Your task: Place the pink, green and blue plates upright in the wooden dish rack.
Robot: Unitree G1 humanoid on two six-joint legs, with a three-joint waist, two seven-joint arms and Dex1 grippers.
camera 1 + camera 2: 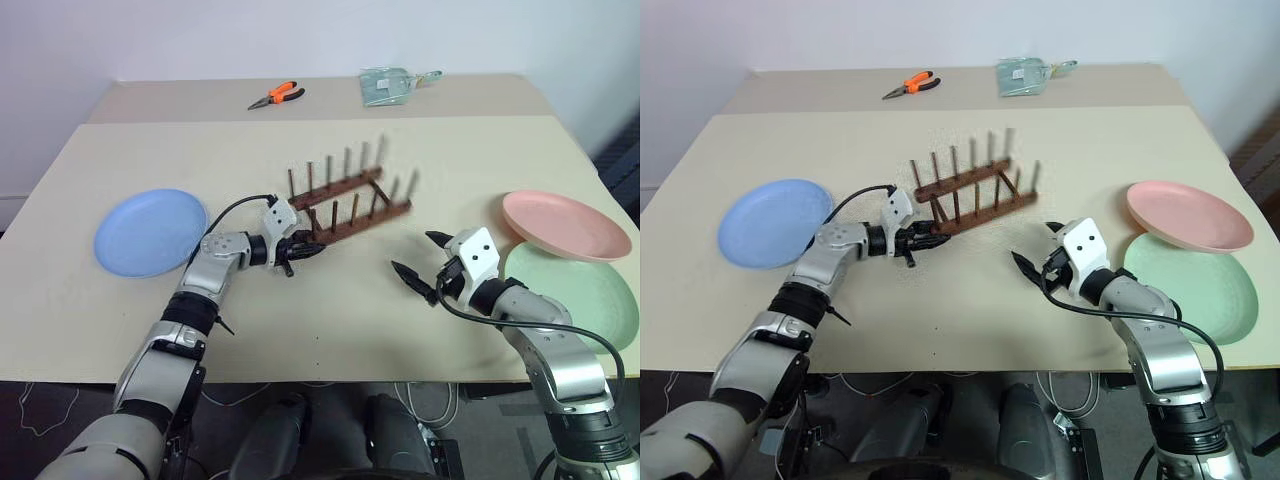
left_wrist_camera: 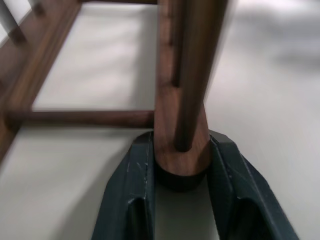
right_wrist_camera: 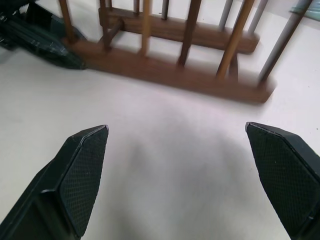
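Nearest me, low and right of centre, my right gripper (image 1: 420,262) hangs just above the table (image 1: 330,320) with its fingers spread wide and nothing between them. Left of centre, my left gripper (image 1: 305,249) is pinched on the near-left end of the wooden dish rack (image 1: 350,205), its two fingers either side of the base bar's tip in the left wrist view. From that claw the rack runs up and to the right across the middle of the frame; that diagonal is its long axis, pegs standing upright. The blue plate (image 1: 150,232) lies flat at the left, closest to my left arm. The green plate (image 1: 590,295) and pink plate (image 1: 565,225) overlap at the right edge, nearer my right arm.
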